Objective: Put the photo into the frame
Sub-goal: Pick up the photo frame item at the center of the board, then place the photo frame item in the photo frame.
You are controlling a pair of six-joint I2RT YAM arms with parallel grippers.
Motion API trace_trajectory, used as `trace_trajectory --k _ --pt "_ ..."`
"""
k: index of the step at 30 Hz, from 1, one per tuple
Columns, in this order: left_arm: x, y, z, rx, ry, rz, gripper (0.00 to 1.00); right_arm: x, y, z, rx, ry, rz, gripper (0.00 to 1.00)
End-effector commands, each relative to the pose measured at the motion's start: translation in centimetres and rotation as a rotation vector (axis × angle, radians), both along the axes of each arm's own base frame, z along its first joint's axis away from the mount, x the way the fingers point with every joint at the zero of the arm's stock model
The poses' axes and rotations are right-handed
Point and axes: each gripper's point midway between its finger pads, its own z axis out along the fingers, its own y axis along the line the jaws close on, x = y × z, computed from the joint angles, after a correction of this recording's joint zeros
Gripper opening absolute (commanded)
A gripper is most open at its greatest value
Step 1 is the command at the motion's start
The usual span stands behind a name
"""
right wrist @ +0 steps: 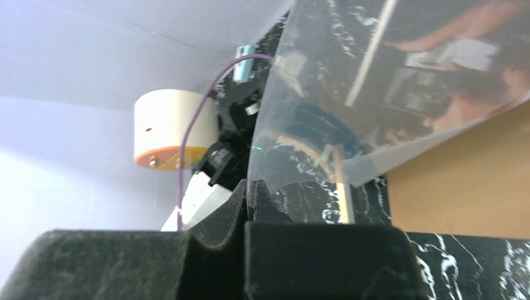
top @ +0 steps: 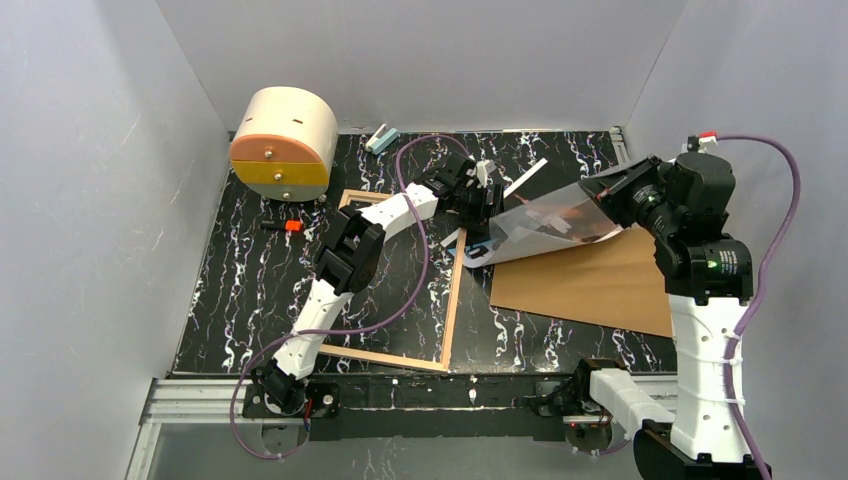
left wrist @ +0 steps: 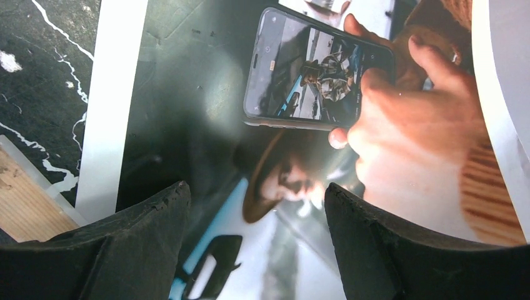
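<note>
The photo (top: 550, 225) is a glossy print of a hand holding a phone. It lies partly on the table, its front side curling up under a clear film. My right gripper (top: 607, 192) is shut on the clear film and holds that up; in the right wrist view the jaws (right wrist: 250, 187) pinch the sheet (right wrist: 375, 94). The photo's left end lies at the frame's right rim. My left gripper (top: 487, 210) is open just over that end, its fingers (left wrist: 144, 219) on either side above the print (left wrist: 206, 94). The frame (top: 455, 300) lies flat under the left arm; a corner of its rim (left wrist: 25, 212) shows.
The brown backing board (top: 600, 285) lies flat to the right of the frame, under the photo. A cream round drawer box (top: 285, 140) stands at the back left. A red and black marker (top: 283, 226) and a small teal object (top: 381, 138) lie nearby.
</note>
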Motion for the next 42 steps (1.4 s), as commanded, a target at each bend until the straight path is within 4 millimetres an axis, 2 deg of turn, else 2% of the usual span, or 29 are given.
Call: trace_trajectory --k 1,3,7,9,14,17,20,22,25,26,30,33,36,39,42 --pt "-2.2 3.5 -6.6 0.159 0.159 0.014 0.78 0.1 2.7 7.5 0.032 -0.258 0.176 0.01" --pt "-1.7 3.3 -5.1 0.131 0.147 0.018 0.78 0.4 3.8 9.2 0.032 -0.320 0.249 0.01" --pt "1.1 4.0 -0.2 0.047 0.095 0.066 0.77 0.8 5.1 10.7 0.002 -0.393 0.358 0.01" --pt "2.6 5.1 2.6 0.009 0.067 0.101 0.78 0.8 5.6 11.5 -0.003 -0.424 0.397 0.01" --pt "5.3 8.7 7.4 -0.059 0.029 0.169 0.78 0.8 6.8 13.6 0.010 -0.501 0.488 0.01" --pt "6.1 10.5 10.0 -0.093 0.012 0.205 0.78 1.4 7.1 13.0 0.024 -0.479 0.513 0.01" --pt "5.9 11.4 12.3 -0.128 -0.001 0.204 0.78 2.4 7.4 10.9 0.045 -0.409 0.536 0.01" --pt "5.3 12.1 13.0 -0.127 0.002 0.197 0.79 2.8 7.6 9.4 0.049 -0.366 0.548 0.01" --pt "4.1 14.7 12.9 -0.054 -0.010 0.226 0.79 3.4 7.5 7.1 0.037 -0.300 0.554 0.01" --pt "3.8 15.9 13.3 -0.018 -0.040 0.244 0.79 3.4 7.5 6.3 0.031 -0.275 0.558 0.01" --pt "2.6 21.4 12.7 0.143 -0.066 0.396 0.79 3.4 8.2 3.8 0.040 -0.226 0.638 0.01" --pt "1.4 24.4 12.8 0.191 -0.060 0.492 0.79 3.5 9.3 1.6 0.077 -0.173 0.723 0.01" --pt "0.5 26.9 13.1 0.254 -0.077 0.549 0.80 4.1 10.9 0.0 0.109 -0.127 0.786 0.01" --pt "-0.2 29.3 12.9 0.320 -0.071 0.583 0.80 4.5 13.6 -0.2 0.114 -0.127 0.851 0.01" --pt "-0.8 32.8 12.2 0.415 -0.045 0.658 0.80 5.0 16.3 -0.2 0.099 -0.127 0.910 0.01"
